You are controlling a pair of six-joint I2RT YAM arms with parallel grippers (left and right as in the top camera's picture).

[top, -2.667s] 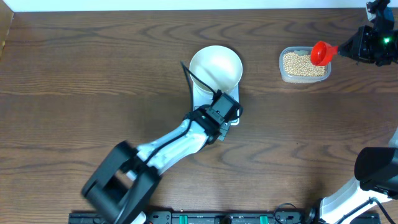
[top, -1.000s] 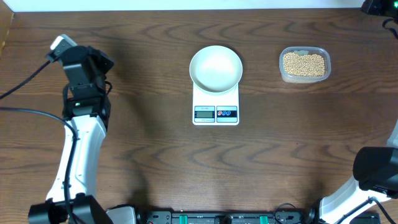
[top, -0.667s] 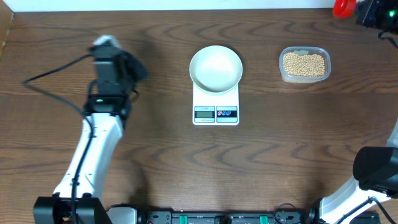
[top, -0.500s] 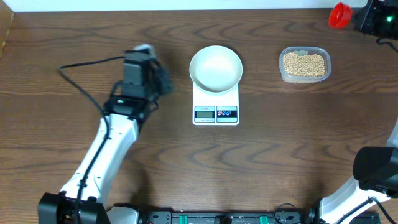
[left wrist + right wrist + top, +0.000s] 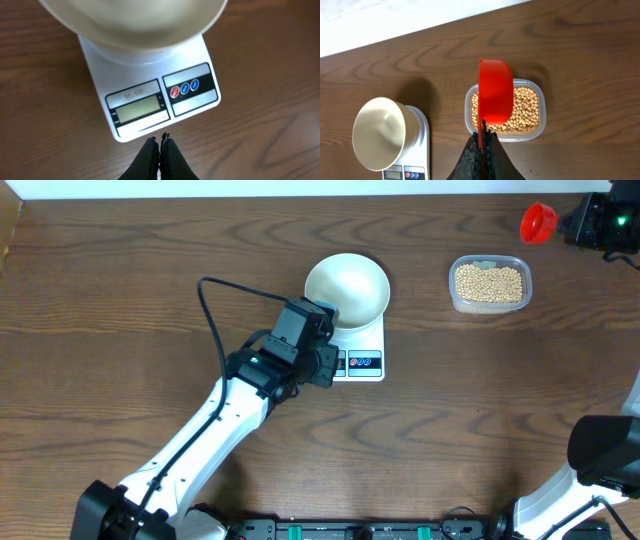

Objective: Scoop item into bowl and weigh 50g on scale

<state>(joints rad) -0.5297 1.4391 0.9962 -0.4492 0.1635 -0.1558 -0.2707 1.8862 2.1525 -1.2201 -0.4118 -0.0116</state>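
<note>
Barely begun — the bowl [image 5: 347,287] sits empty on the scale [image 5: 365,362]. My right end effector [image 5: 483,134] grips the scoop [image 5: 495,91] near the beans [image 5: 489,282]; my left end effector [image 5: 163,138] is closed, empty.

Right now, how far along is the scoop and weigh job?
Done: the empty bowl sits on the scale. In hand: the right gripper holds the red scoop near the tub of beans; the left gripper, shut, points at the scale's front edge. Left: all scooping and weighing; no beans are in the bowl.
</note>
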